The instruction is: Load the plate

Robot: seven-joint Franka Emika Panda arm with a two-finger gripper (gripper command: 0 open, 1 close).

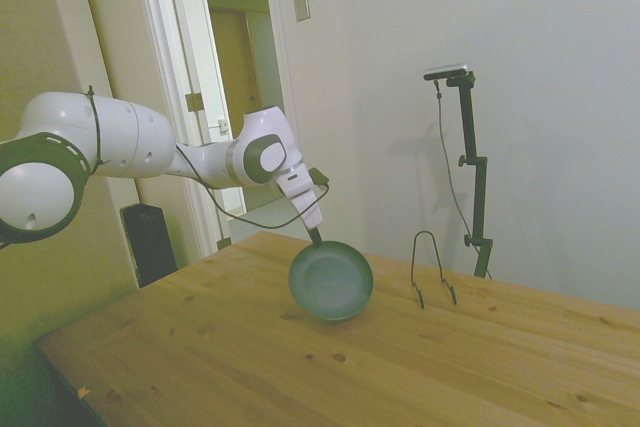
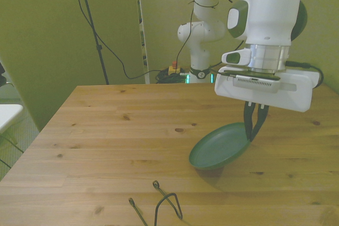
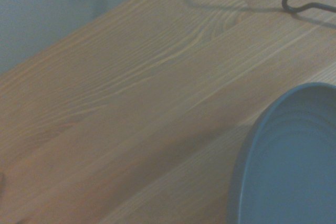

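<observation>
Round dark green plate [image 2: 218, 147], tilted

We see a counter [image 2: 122, 130] of pale planked wood, its grain and small dark knots plain, with a dull sheen. The plate [image 2: 220, 146] looks smooth and matt dark green, perhaps plastic or glazed ware. The wire stand [image 1: 432, 269] is thin dark metal. The arm [image 2: 267, 14] has a glossy white shell.
</observation>
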